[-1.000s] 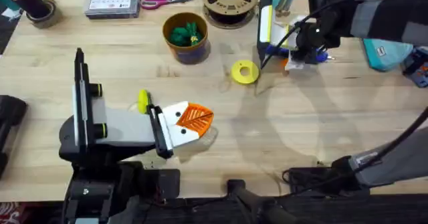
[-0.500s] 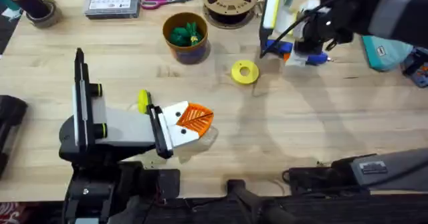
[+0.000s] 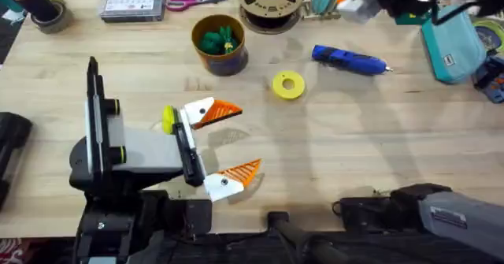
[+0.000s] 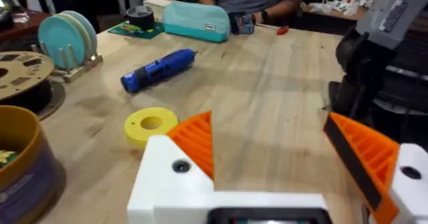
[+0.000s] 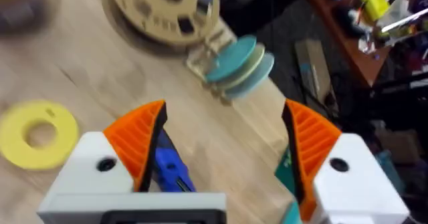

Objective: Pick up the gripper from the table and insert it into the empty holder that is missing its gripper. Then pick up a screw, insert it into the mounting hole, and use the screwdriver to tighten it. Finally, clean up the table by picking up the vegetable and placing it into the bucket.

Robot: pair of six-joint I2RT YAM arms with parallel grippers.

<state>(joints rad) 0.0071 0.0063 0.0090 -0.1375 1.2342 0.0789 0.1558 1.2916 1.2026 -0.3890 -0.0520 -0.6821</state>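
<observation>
Seemingly the fastening is finished and the vegetable (image 3: 217,39) still lies on the table beside the left gripper, so the step in hand is a clean retreat: the right gripper (image 5: 221,150), jaws spread wide and holding nothing, should lift straight away from the screwdriver (image 3: 349,60) without nudging it into a roll. The screwdriver lies flat on the table, just right of the yellow ring (image 3: 288,85), its long axis running left to right and slightly toward the robot, thin tip pointing right. The left gripper (image 3: 224,142) rests low near its base, fingers wide apart and empty.
</observation>
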